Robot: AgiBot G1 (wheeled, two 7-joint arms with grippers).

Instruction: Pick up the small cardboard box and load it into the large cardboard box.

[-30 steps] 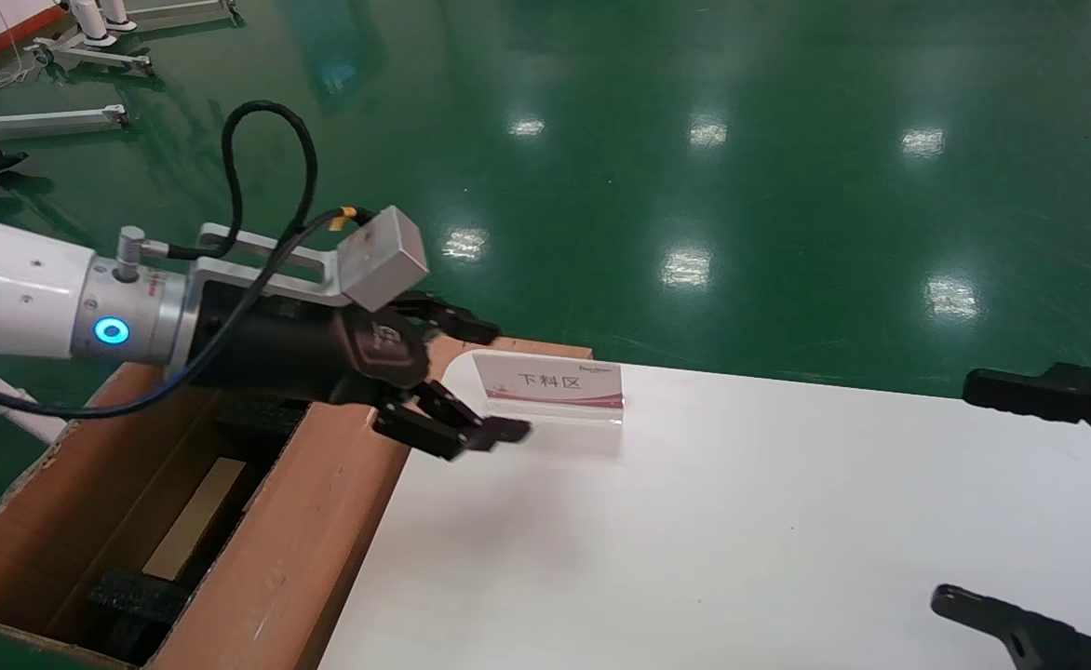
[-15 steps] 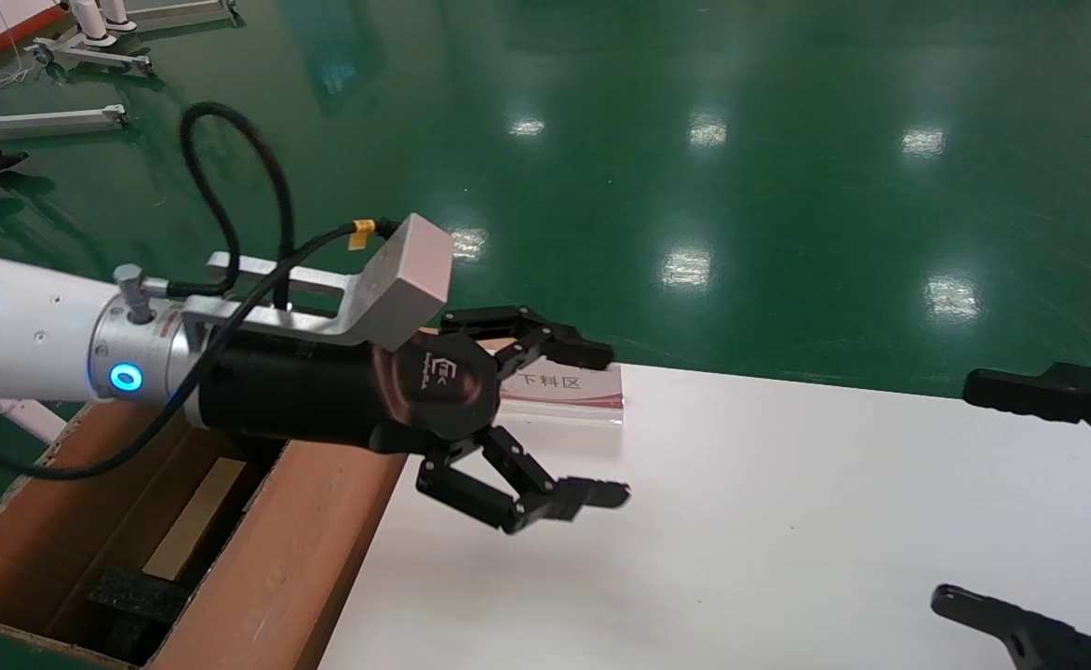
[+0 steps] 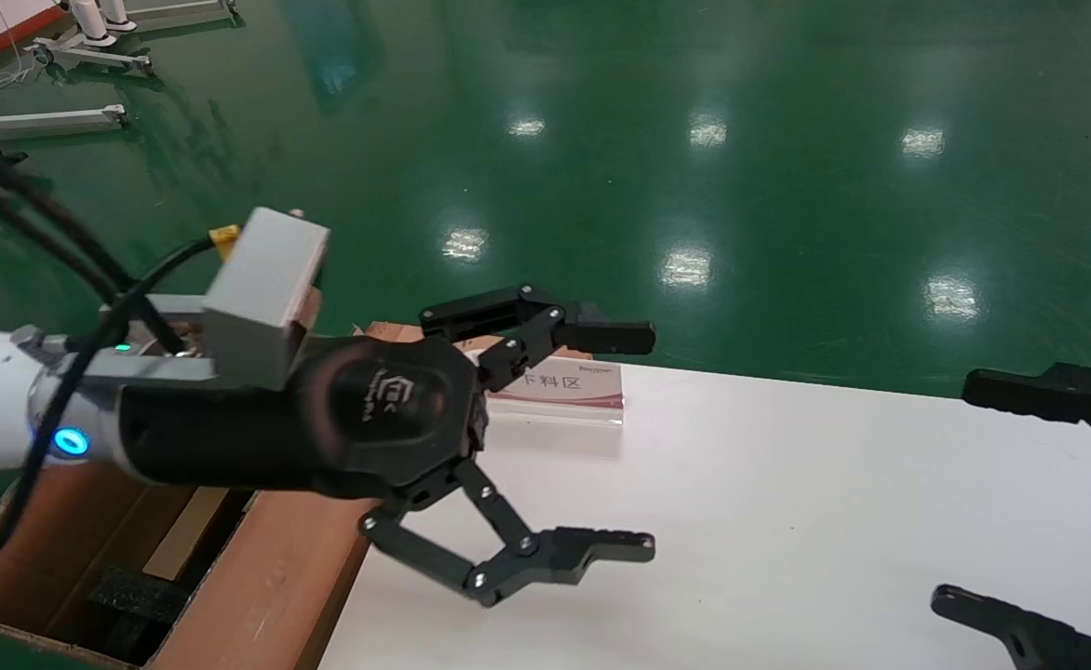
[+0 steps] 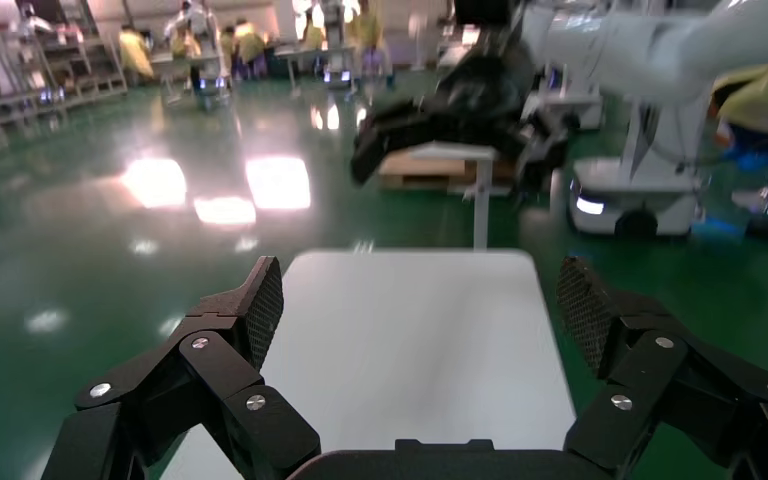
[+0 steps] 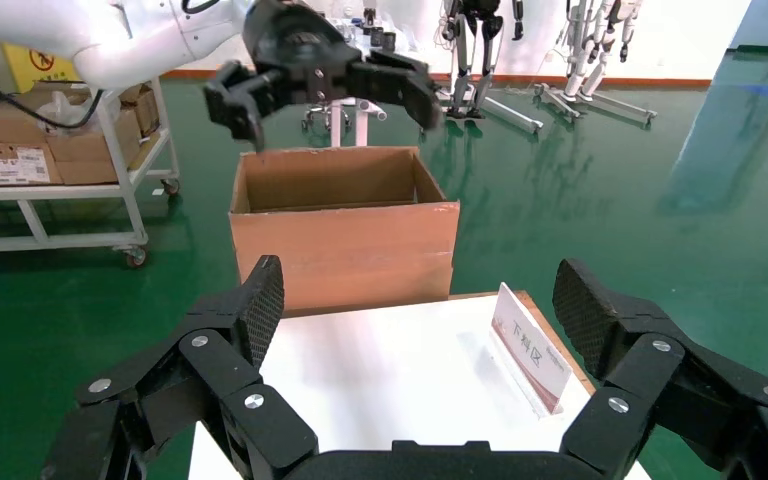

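The large cardboard box (image 3: pixel 276 568) stands on the floor at the table's left end, open, with black foam (image 3: pixel 131 591) inside; it also shows in the right wrist view (image 5: pixel 345 240). A light brown flat face (image 3: pixel 194 521) lies deep inside it; I cannot tell whether this is the small cardboard box. No small box shows on the table. My left gripper (image 3: pixel 648 443) is open wide and empty above the table's left part, also seen in its own view (image 4: pixel 420 300). My right gripper (image 3: pixel 955 491) is open and empty at the table's right end (image 5: pixel 415 300).
The white table (image 3: pixel 741 521) carries a small standing sign with red print (image 3: pixel 569 383) at its far left corner. Green floor lies around it. A trolley with cartons (image 5: pixel 20 150) and robot stands are in the background.
My left gripper has swung from above the large box's edge out over the table, toward the right and nearer to me, and its jaws are still wide open. The right arm has not moved.
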